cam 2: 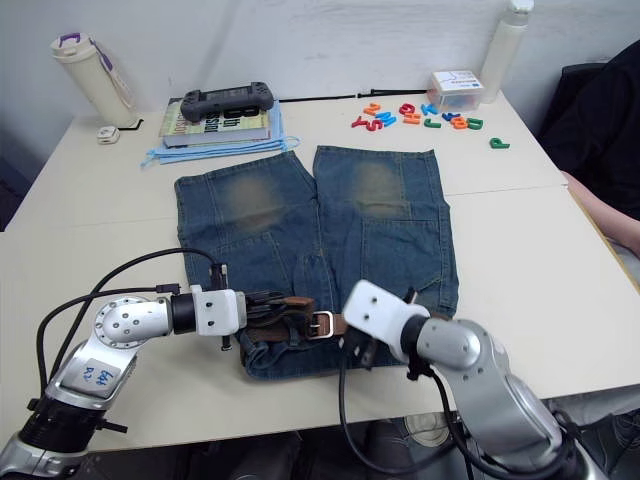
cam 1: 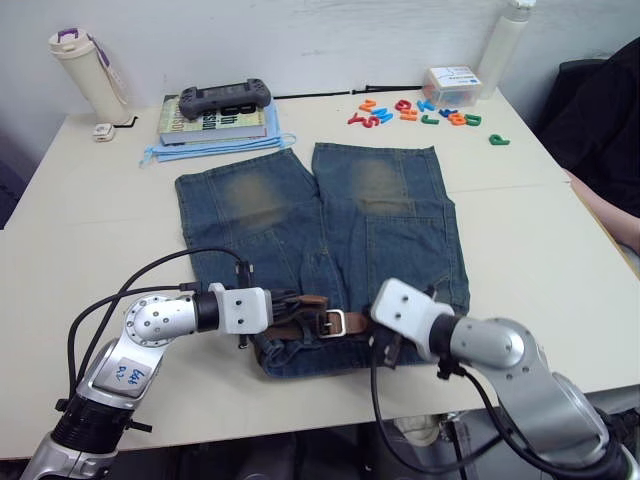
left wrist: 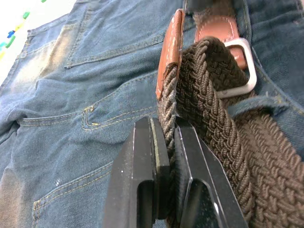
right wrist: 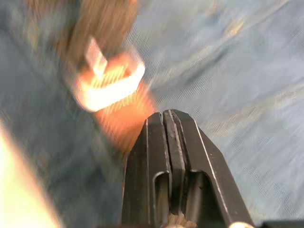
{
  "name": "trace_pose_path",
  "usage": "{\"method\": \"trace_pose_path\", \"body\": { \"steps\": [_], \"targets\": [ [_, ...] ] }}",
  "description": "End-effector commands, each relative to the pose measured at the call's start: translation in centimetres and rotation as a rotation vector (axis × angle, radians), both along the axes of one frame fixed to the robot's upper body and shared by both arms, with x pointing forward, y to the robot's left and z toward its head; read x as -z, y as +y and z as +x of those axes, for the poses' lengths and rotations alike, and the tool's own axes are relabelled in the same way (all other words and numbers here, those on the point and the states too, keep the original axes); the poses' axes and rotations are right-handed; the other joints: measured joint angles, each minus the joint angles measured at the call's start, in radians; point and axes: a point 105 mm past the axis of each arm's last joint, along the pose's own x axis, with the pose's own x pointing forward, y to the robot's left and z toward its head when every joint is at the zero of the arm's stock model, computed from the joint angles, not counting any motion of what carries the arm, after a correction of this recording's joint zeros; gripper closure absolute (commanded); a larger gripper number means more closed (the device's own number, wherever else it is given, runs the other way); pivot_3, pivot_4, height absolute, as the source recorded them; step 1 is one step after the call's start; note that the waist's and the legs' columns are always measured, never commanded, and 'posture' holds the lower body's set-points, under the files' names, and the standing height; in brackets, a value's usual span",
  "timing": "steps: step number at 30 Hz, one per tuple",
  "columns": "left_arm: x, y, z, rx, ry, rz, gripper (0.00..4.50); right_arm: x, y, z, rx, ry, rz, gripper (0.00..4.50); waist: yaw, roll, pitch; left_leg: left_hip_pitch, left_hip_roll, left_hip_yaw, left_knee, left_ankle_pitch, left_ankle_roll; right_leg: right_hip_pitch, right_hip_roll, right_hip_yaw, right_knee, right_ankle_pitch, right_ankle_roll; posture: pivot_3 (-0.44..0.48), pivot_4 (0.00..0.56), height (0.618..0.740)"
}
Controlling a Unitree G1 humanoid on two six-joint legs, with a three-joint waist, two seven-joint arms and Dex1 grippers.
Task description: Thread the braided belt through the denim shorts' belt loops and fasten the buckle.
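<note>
The denim shorts (cam 1: 320, 240) lie flat on the bench (cam 1: 90, 230), faded blue with yellowish patches on both legs, waistband at the near edge. The braided belt (left wrist: 213, 123), dark brown weave with tan leather ends, lies bunched along that waistband. Its silver buckle (cam 1: 333, 322) sits near the middle, seemingly unfastened.

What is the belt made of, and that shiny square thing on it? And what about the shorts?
The braided belt looks like dark brown woven cord or fabric; you can see the plaited strands. Its tan end piece seems to be smooth leather with stitching along the edge. The buckle looks like silver metal, with a brushed shine. The denim shorts look like faded blue denim cotton with yellow seams.
</note>
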Motion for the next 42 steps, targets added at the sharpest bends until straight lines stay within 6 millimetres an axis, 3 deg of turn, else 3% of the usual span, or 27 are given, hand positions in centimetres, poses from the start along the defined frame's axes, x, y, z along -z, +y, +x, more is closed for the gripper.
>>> {"method": "trace_pose_path", "body": {
  "steps": [1, 6, 25, 28, 32, 33, 42],
  "targets": [
    [-0.7, 0.7, -0.1, -0.013, -0.024, 0.004, 4.5, -1.5, 1.3, -1.7, -0.079, -0.149, 0.019, 3.71, -0.006, 0.0, 0.001, 0.0, 0.001, 0.001, 0.0, 0.0, 0.0, 0.0, 0.0, 0.001, 0.001, 0.0, 0.0, 0.0, 0.15, 0.73],
    [-0.6, 0.7, -0.4, -0.015, -0.019, 0.002, 4.5, -0.6, 2.0, -2.1, -0.085, -0.209, 0.018, 1.59, -0.002, 0.0, 0.001, 0.001, 0.001, 0.001, 0.002, 0.0, -0.001, 0.0, 0.0, 0.0, 0.001, 0.0, 0.0, 0.0, 0.15, 0.73],
    [-0.9, 0.2, -0.2, -0.007, -0.039, 0.013, 4.5, 1.3, 2.8, -0.4, 0.033, -0.296, -0.041, 1.59, -0.002, -0.002, 0.002, 0.001, 0.0, 0.0, 0.002, 0.0, -0.001, 0.0, 0.002, 0.0, 0.002, 0.0, 0.0, 0.0, 0.15, 0.73],
    [-1.0, -0.1, 0.0, -0.006, -0.053, 0.023, 4.5, 1.2, 2.7, 0.3, 0.082, -0.308, -0.03, 2.37, -0.001, -0.002, 0.002, 0.001, 0.0, 0.0, 0.003, 0.0, -0.001, 0.001, 0.003, 0.0, 0.004, 0.0, 0.0, 0.0, 0.15, 0.73],
    [-1.4, -0.4, 0.3, -0.006, -0.068, 0.023, 4.5, 0.4, 2.8, 1.0, 0.141, -0.328, 0.019, 4.29, -0.003, -0.002, 0.002, 0.002, -0.001, 0.0, 0.003, 0.001, -0.001, 0.001, 0.003, 0.001, 0.007, 0.0, 0.0, 0.0, 0.15, 0.73],
    [-1.5, -0.4, 0.5, -0.016, -0.074, 0.021, 4.5, 0.2, 2.9, 1.1, 0.144, -0.339, 0.024, 4.46, -0.004, -0.003, 0.003, 0.003, -0.001, 0.001, 0.003, 0.001, -0.001, 0.001, 0.003, 0.001, 0.007, 0.0, 0.0, 0.0, 0.15, 0.73],
    [-3.1, 0.5, 2.3, -0.109, -0.115, 0.027, 4.5, -3.2, 3.6, 1.7, 0.144, -0.56, 0.055, 4.46, -0.004, -0.003, 0.003, 0.003, -0.001, 0.0, 0.003, 0.002, -0.003, 0.0, 0.003, 0.001, 0.011, 0.0, 0.0, 0.0, 0.15, 0.73]
  ]
}}
